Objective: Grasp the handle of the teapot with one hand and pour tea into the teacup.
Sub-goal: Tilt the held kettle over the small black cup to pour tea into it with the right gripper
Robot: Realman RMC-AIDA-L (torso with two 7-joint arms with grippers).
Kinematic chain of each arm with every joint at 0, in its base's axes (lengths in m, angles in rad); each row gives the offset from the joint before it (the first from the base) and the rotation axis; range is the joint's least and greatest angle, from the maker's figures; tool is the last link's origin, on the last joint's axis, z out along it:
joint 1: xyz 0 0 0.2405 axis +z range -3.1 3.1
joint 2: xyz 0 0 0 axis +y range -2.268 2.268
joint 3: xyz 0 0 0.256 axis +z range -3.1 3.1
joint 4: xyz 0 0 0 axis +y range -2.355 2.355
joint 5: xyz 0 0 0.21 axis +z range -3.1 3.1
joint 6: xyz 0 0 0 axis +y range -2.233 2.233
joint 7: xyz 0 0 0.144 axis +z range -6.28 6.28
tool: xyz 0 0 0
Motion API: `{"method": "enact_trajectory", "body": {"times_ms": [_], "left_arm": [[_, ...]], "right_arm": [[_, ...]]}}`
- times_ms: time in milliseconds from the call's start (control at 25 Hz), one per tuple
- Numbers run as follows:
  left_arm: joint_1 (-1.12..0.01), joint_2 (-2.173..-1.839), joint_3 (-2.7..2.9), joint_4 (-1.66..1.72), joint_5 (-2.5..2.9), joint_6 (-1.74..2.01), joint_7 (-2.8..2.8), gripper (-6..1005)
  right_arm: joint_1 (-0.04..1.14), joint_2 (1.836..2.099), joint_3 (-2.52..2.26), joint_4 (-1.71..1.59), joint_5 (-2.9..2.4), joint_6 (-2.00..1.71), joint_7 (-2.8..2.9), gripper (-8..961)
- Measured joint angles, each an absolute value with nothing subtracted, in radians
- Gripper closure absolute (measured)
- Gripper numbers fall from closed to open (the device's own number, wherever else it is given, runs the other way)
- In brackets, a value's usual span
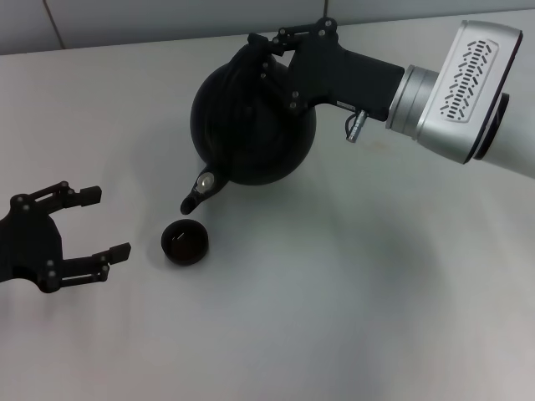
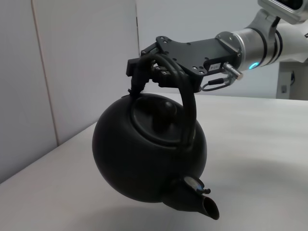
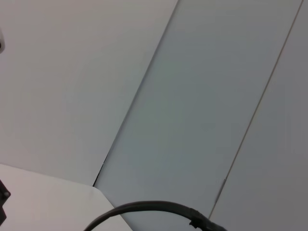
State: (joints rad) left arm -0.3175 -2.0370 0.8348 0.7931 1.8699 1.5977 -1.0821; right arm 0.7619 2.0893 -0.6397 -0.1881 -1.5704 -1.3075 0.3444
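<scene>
The matte-black teapot (image 1: 251, 125) hangs in the air, tilted with its spout (image 1: 197, 196) pointing down toward the teacup (image 1: 185, 242). My right gripper (image 1: 266, 52) is shut on the arched handle (image 2: 185, 91) at the pot's top. In the left wrist view the teapot (image 2: 149, 154) is seen tipped, lid knob facing the camera, spout (image 2: 199, 202) low. The small black teacup stands on the table just below and in front of the spout. My left gripper (image 1: 104, 224) is held open above the table left of the cup, empty.
A white tabletop (image 1: 334, 301) spreads around the cup. A pale wall (image 1: 125, 21) runs along the table's far edge. The right wrist view shows mostly wall panels (image 3: 192, 96), with a corner of the table and a black curved strip.
</scene>
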Motion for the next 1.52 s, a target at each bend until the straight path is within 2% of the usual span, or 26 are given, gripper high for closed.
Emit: {"method": "enact_trajectory", "body": {"times_ms": [1520], "left_arm": [[-0.318, -2.036, 0.833, 0.793, 1.870, 1.573, -1.083, 133]], "right_arm": [[0.780, 2.089, -0.661, -0.191, -1.575, -1.303, 0.279, 851]]}}
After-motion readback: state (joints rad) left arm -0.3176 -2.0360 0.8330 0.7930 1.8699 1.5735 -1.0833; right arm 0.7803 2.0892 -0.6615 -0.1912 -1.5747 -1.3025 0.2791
